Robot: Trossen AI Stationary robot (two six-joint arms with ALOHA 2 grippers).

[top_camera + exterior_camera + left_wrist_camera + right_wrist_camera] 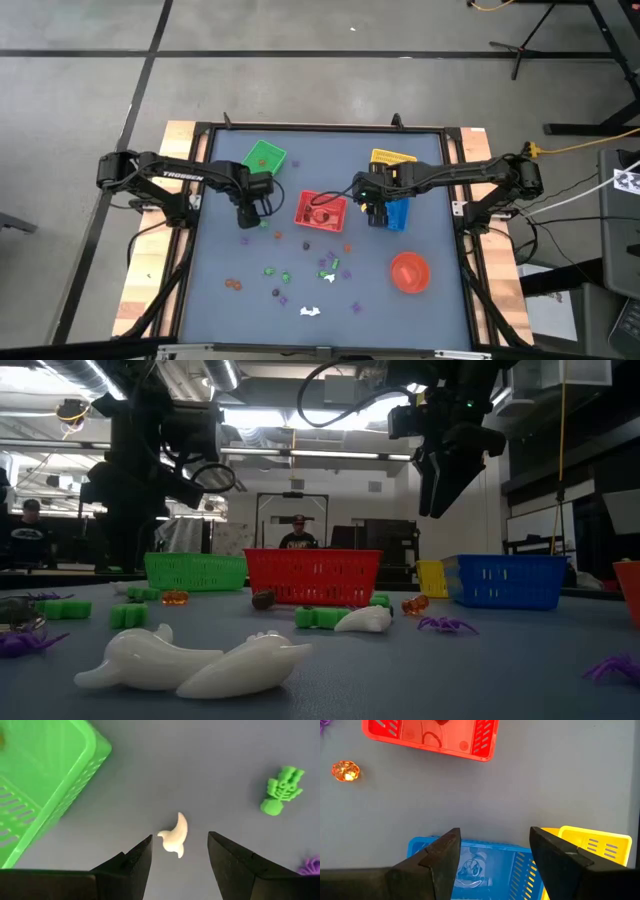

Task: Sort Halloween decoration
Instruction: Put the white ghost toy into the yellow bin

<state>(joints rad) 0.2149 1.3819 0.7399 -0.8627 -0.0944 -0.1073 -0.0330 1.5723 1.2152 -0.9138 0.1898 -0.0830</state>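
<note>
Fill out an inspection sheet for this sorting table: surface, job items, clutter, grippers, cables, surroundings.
Surface: grey-blue table top in a black frame, on wooden boards.
Job's things: small trinkets scattered on the front half of the table; white ghost lies just ahead of the left gripper; green skeleton near it; orange pumpkin near the red basket.
Containers: green basket, red basket, yellow basket, blue basket, red bowl.
Clutter: nothing seen.
Grippers: left gripper open, above the ghost; right gripper open, empty, over the blue basket.
Cables: yellow cable running to the right arm, right of the table.
Surroundings: person behind the table.
</note>
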